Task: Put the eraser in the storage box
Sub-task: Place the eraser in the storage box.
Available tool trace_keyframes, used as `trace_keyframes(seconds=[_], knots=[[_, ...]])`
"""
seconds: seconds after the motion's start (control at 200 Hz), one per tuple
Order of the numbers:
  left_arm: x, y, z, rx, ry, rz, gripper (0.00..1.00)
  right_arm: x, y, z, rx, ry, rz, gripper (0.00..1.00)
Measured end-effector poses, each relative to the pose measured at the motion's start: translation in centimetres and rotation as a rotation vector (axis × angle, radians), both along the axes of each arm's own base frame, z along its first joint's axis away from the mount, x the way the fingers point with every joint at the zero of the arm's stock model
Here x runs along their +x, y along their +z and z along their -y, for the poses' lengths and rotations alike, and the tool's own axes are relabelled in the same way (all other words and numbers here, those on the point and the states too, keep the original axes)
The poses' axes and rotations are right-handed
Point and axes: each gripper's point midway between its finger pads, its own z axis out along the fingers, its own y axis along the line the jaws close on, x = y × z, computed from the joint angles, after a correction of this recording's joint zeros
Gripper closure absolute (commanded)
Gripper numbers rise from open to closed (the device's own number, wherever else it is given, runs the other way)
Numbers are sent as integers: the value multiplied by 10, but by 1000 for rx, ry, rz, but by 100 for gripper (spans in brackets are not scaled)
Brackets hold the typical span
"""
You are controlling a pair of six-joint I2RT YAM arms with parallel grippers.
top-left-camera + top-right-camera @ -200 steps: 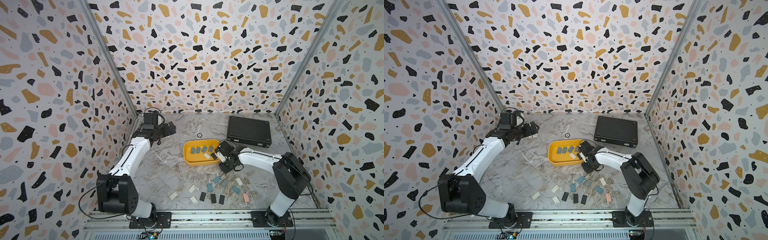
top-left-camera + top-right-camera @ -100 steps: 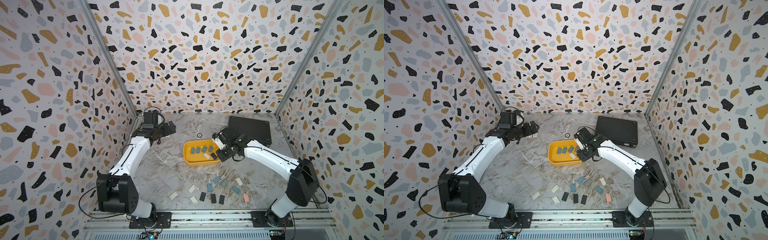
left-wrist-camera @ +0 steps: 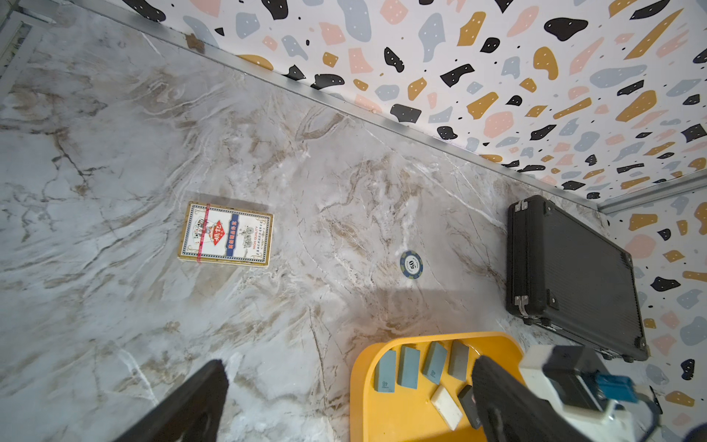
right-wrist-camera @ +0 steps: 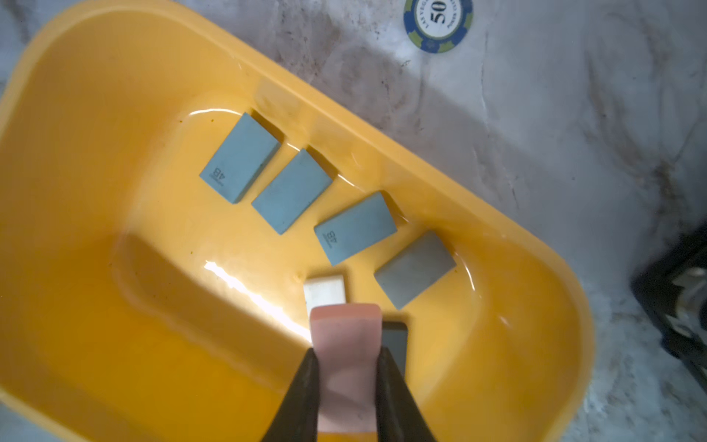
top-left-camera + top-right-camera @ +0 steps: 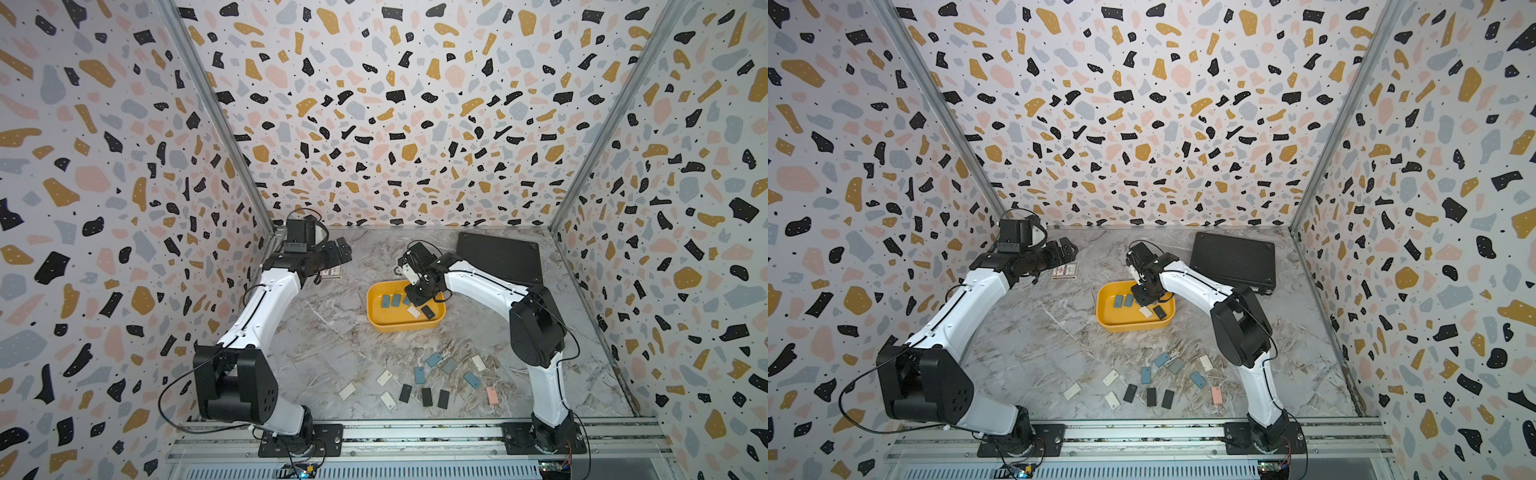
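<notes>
**Q.** Why is the eraser gripped by its sides?
**A.** The right gripper [image 4: 347, 358] is clamped on the two long sides of the pink eraser [image 4: 346, 329]. Only a small part of its length projects past the fingertips, but it should fall free once the jaws part. It hangs over the interior of the yellow box [image 4: 95, 199]. How high above the floor cannot be told.

**Q.** Why that spot?
**A.** Six stored erasers [image 4: 290, 191] lie flat in the box. Four blue-grey ones form a row along one wall, and a white and a black one sit directly beneath the held piece. A release here would probably land it on or beside those two. The bare half of the box offers more room.

**Q.** And the left gripper?
**A.** The left gripper [image 3: 349, 366] has its jaws wide apart and holds nothing. It is parked near the far-left corner above the card pack [image 3: 225, 234], well clear of the box, probably so that the arms do not cross.

**Q.** What is left to do?
**A.** Both top views show loose erasers [image 5: 419, 374] scattered on the table [image 5: 316, 357] near the front rail, between the two arm bases. The case [image 3: 574, 275] and the chip [image 3: 411, 264] lie beyond the box and seem to play no part. The step in hand appears to be the release. The risk is a bounce off the pieces below.
</notes>
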Motion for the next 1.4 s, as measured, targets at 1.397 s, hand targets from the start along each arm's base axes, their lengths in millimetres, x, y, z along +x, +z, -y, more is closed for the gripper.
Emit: trace_keyframes(seconds=[1.397], knots=[[-17,14,-5,25,4,7,1,22,-30,-101,29,70,45,73]])
